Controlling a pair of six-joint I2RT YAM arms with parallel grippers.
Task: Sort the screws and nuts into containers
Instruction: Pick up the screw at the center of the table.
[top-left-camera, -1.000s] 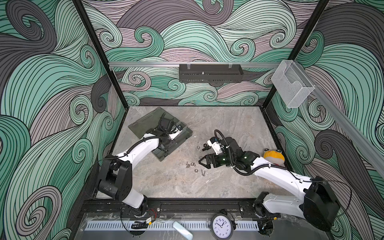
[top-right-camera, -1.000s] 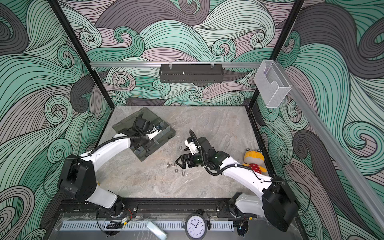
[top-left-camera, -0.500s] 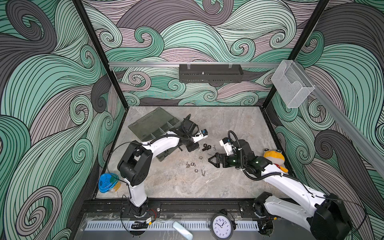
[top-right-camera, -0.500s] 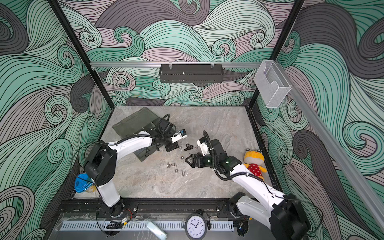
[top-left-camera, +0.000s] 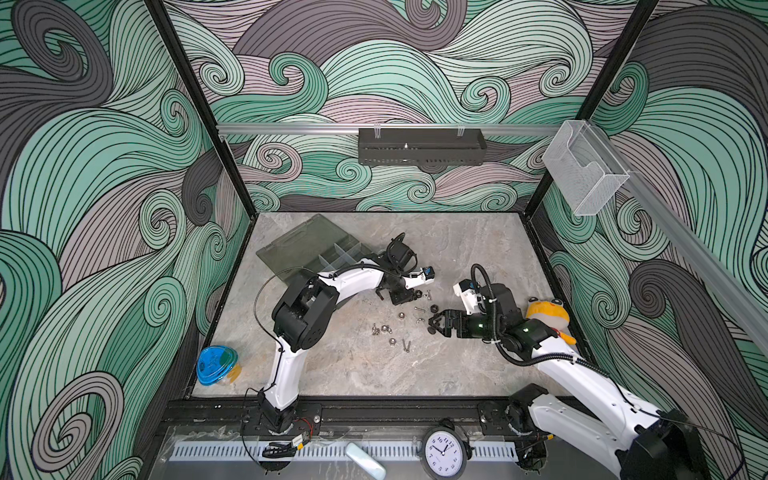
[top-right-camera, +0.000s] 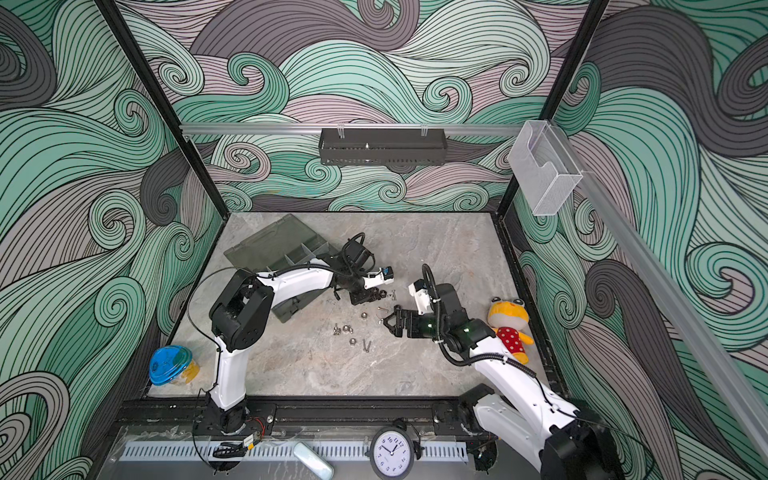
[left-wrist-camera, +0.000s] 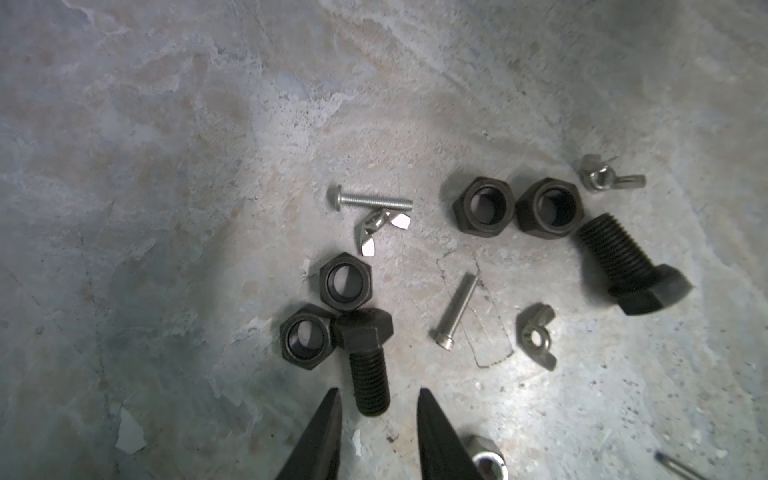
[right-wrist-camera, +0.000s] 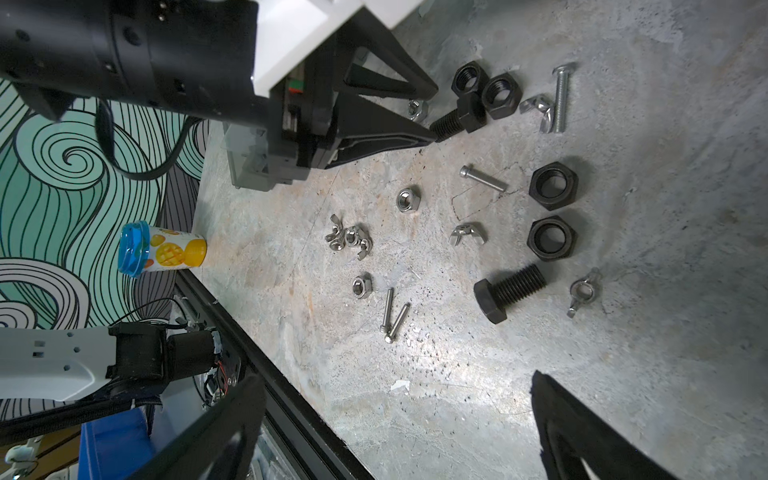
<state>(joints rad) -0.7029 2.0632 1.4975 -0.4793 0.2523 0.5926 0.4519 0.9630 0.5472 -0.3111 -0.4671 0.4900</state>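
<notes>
On tabletop (top-left-camera: 457, 365) between arms, screws (right-wrist-camera: 390, 316) and nuts (right-wrist-camera: 538, 195) lie loose. Left end effector (left-wrist-camera: 376, 395), part-open, straddles black bolt (left-wrist-camera: 368, 361) shaft, likely lining up a pinch. Right end effector (top-left-camera: 433, 325) hangs wide, empty. Box (top-left-camera: 307, 249) waits behind left arm.

Both top views are bright and evenly lit from above. They are sharp throughout, with only soft, short shadows on the tabletop (top-left-camera: 457, 365), and the frame posts (top-left-camera: 199, 104) bow slightly toward the edges. The left wrist view is dimmer and darkens toward its corners, with a pale pool of light mid-frame and white glare on a wing nut (left-wrist-camera: 380, 230). The right wrist view has a similar bright pool. There the black nuts (right-wrist-camera: 552, 185) cast soft shadows, and the near right tool (right-wrist-camera: 397, 376) looks dark and soft-edged.
</notes>
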